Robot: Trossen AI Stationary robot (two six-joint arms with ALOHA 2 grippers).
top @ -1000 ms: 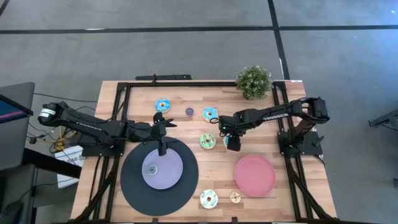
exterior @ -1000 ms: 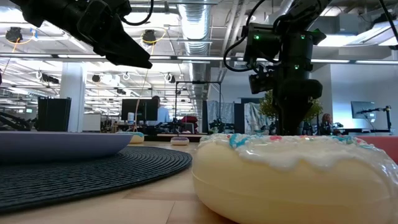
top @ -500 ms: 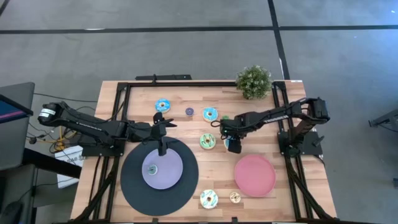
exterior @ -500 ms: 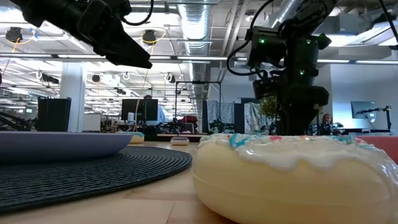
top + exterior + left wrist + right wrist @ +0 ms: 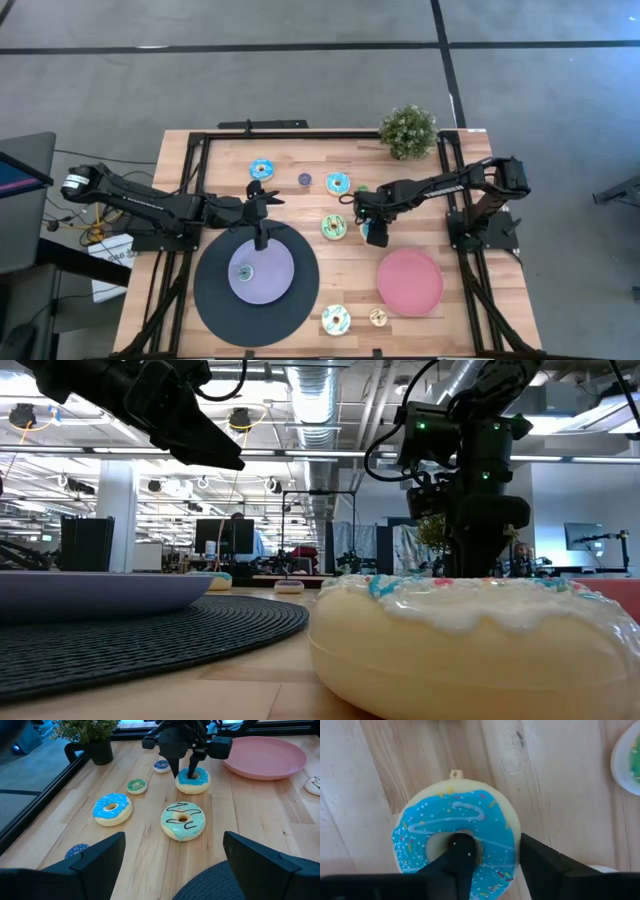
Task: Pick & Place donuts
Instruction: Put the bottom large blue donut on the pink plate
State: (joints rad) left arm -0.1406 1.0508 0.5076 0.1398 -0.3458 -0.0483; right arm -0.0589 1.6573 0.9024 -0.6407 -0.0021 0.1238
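My right gripper (image 5: 372,230) points down at a blue-iced sprinkled donut (image 5: 455,832) mid-table, between the green-iced donut (image 5: 334,227) and the pink plate (image 5: 409,281), and is shut on its ring. My left gripper (image 5: 265,218) hovers open over the far rim of the black disc (image 5: 215,300), which bears a lavender plate (image 5: 262,272). Lying flat on the wood are two more blue donuts (image 5: 261,169) (image 5: 338,183), a small purple donut (image 5: 305,180), a white donut (image 5: 336,319) and a small orange donut (image 5: 378,317). My right gripper comes at the blue donut from above, pointing down. One finger (image 5: 460,847) stands inside the donut's hole and the other finger (image 5: 540,865) stands outside the ring's rim (image 5: 516,840), with the ring's wall between them. The donut lies flat on the table.
A potted plant (image 5: 408,130) stands at the far edge near the right arm's base. Small green (image 5: 136,785) and blue (image 5: 161,765) donuts lie just beyond my right gripper. Black frame rails run along the table's sides. Bare wood shows between the disc and the pink plate.
My right gripper has moved down onto the blue donut and a little toward the table's near side, then held still. The left arm has kept still.
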